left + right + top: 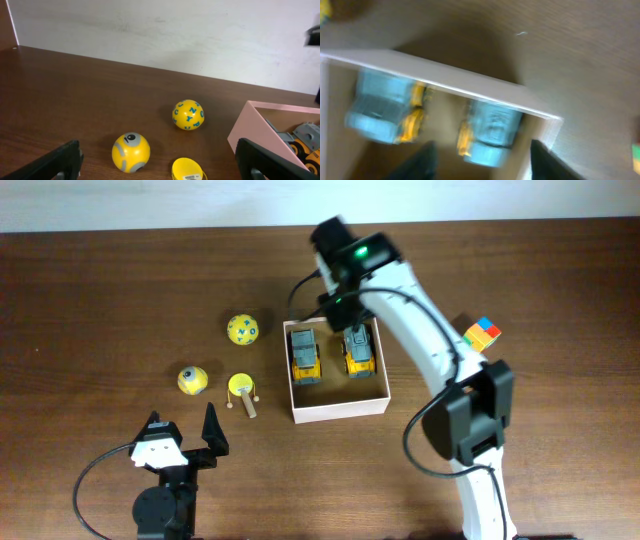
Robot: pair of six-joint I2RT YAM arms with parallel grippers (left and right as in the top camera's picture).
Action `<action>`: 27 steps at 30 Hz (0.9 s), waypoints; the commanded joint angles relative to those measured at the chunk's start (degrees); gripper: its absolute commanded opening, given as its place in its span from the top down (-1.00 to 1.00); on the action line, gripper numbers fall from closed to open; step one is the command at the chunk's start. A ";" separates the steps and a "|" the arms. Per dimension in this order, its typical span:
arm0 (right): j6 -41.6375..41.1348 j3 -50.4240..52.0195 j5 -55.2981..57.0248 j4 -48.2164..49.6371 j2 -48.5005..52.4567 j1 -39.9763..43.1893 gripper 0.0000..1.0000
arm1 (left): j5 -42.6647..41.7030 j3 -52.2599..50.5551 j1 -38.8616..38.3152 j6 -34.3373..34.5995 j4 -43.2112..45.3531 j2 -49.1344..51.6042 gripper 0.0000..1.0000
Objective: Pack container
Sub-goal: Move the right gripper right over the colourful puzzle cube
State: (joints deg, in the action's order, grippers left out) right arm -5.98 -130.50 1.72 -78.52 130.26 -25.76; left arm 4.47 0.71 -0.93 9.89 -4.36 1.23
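Right hand (482, 152) spread, over far end of container (340, 408), left hand (184, 426) spread, well apart

White arm links (425, 320), black joints (475, 415), cables (80, 488) and fingers (55, 162), seemingly two green lights (360, 250).

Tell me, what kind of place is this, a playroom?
Most likely a robot lab bench, not a playroom: a white robot arm reaches over a dark wooden table, a plain white wall stands behind, and a yellow lettered ball lies beside a square pale pink cardboard box.
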 commanded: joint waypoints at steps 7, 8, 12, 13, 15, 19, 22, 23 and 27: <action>-2.54 -2.47 0.20 -6.23 0.59 19.54 -0.61 | -0.61 -0.17 0.35 -0.94 -0.20 -0.24 -0.98; -3.67 -2.47 0.00 -6.71 0.59 21.31 -0.57 | -0.61 -0.17 0.35 -0.94 -0.20 -0.24 -0.98; -6.56 -2.19 -4.76 -7.45 0.59 27.63 -0.55 | -0.61 -0.17 0.35 -0.94 -0.20 -0.24 -0.99; -6.56 -2.16 -6.69 -7.45 0.59 28.94 -0.55 | -0.61 -0.17 0.35 -0.94 -0.20 -0.24 -0.99; -6.58 -2.14 -9.77 -7.17 0.61 30.73 -0.58 | -0.61 -0.17 0.35 -0.94 -0.20 -0.24 -0.99; -6.58 -1.51 -16.28 -4.09 0.63 33.53 -0.98 | -0.61 -0.17 0.35 -0.94 -0.20 -0.24 -0.98; -6.51 -1.29 -17.62 -3.76 0.63 34.91 -0.98 | -0.59 -0.17 0.35 -0.94 -0.20 -0.24 -0.98; -6.49 -1.27 -17.59 -3.98 0.63 35.15 -0.98 | -0.61 -0.17 0.35 -0.94 -0.20 -0.24 -0.99; -11.98 -0.17 -14.95 -4.50 0.63 35.30 -0.77 | -0.59 -0.17 0.35 -0.94 -0.20 -0.24 -0.98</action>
State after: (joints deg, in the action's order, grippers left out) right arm -12.95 -131.94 -13.45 -82.56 130.34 9.19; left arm 4.49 0.71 -0.93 9.89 -4.36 1.23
